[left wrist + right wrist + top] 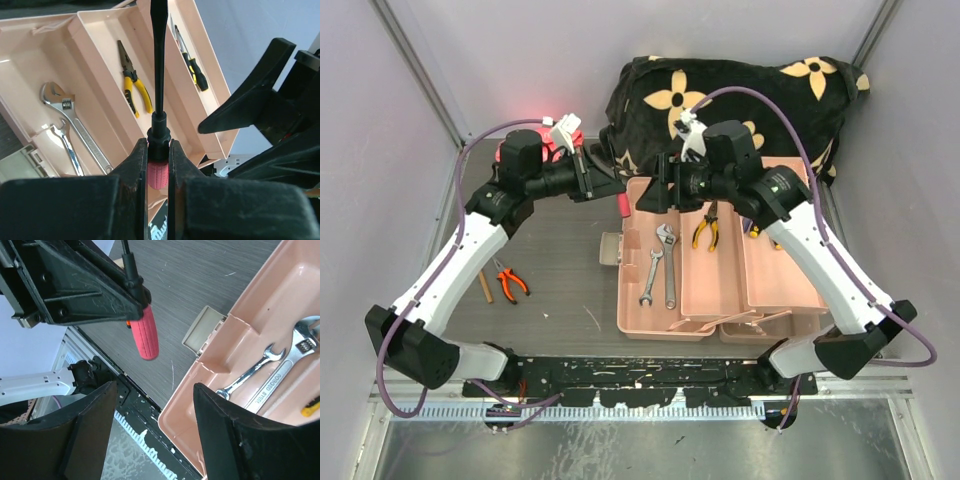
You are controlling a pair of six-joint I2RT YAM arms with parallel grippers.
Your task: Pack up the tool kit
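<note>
At the far corner of the pink toolbox (633, 318), the left claw (158, 150) clamps a red-handled screwdriver (159, 75), blade aimed up and back, for packing, while the right claw (155, 390) gapes empty, perhaps to receive it.

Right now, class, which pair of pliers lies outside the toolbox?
The orange-handled pliers, lying on the table left of the toolbox. The yellow-handled pliers lie inside it, in the middle tray.

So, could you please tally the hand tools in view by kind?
Screwdrivers: 3, the red-handled screwdriver and two black-and-yellow screwdrivers.
Wrenches: 2, the adjustable wrench and the open-ended wrench.
Pliers: 2, the yellow pliers and the orange pliers.
Total: 7, plus a wooden handle I cannot identify.
</note>
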